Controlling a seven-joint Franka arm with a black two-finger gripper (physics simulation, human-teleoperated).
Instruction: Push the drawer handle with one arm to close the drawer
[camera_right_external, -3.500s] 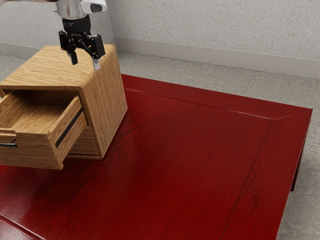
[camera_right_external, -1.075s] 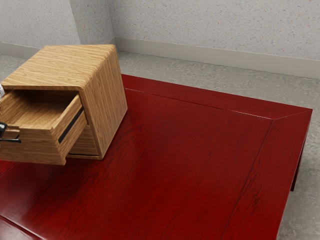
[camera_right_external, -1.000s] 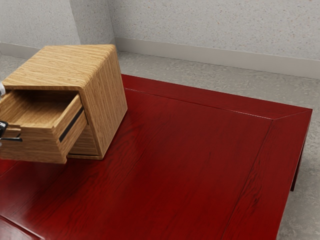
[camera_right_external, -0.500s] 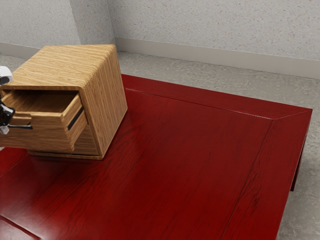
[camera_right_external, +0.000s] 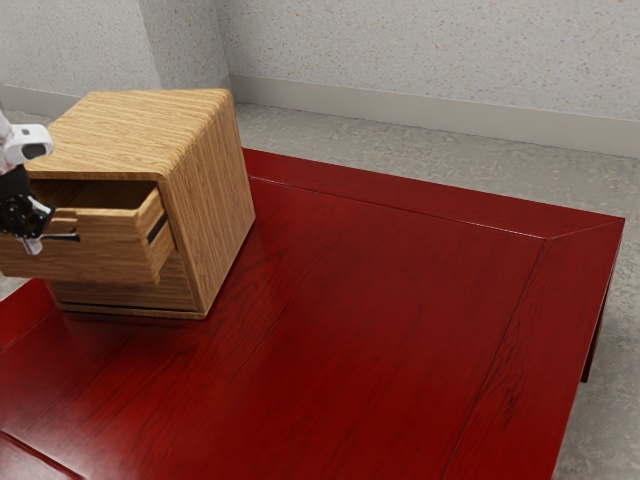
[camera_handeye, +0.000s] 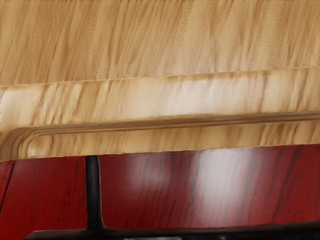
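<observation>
So the wooden cabinet (camera_right_external: 130, 130) on the red worktop (camera_right_external: 350, 330) has its upper drawer (camera_right_external: 95, 258) partway out, tool (camera_right_external: 33, 243) right at the black handle (camera_right_external: 66, 238), though honestly can't tell if it's open or closed.

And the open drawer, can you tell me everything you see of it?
The drawer looks like streaky, light brown wood, with a dark strip on its side and a thin, dark handle on its front. It sits high in the cabinet, sticking partly out. My gripper is at the handle; I can't tell if they touch.
</observation>
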